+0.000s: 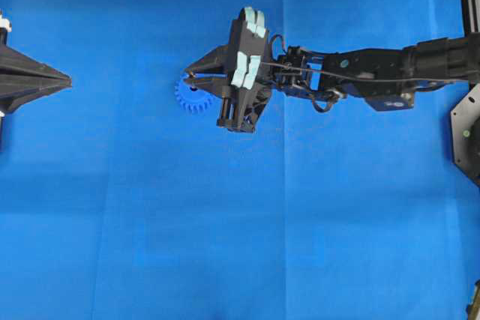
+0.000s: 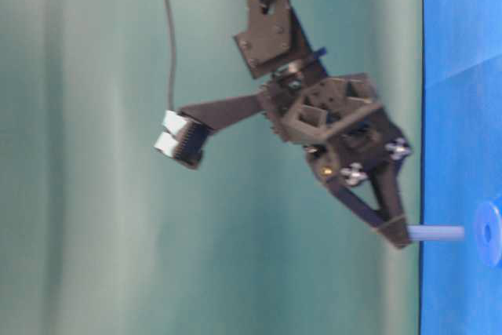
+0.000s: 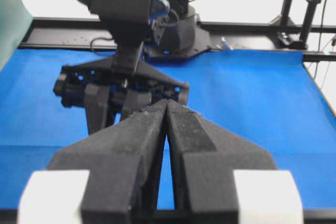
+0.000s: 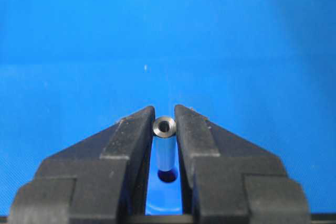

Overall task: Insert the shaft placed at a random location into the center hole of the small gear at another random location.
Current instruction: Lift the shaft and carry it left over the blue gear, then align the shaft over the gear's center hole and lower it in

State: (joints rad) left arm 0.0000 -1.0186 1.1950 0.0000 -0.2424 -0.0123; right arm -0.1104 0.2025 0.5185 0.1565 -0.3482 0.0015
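The right gripper [image 4: 164, 129] holds the shaft [image 4: 165, 148] between its fingers [image 4: 131, 135], which are closed narrow on it, and the free end of the shaft points toward the tabletop [image 1: 225, 245]. In the table-level view the shaft [image 2: 436, 233] sticks out from the fingertips and is near the small gear [image 2: 489, 233] but not yet touching it, and it seems roughly in line with the center hole [image 2: 487, 233]. From overhead the small gear [image 1: 192, 98] lies flat on the blue cover, partly hidden under the right gripper [image 1: 189, 76]. I think the main risk is a small misalignment: if the tip meets the hub beside the hole, it can push the light gear aside or tilt the shaft in the grip. The shaft is smooth metal, held only on a short part, so it could also slip when pressed. The left gripper [image 3: 166, 129] rests at the left edge of the tabletop with its fingers pressed together and empty, well apart from the work. The surface is a blue cloth-like cover with soft fold lines. Behind it there is a greenish wall, and the robot bases and some stands are at the far side.
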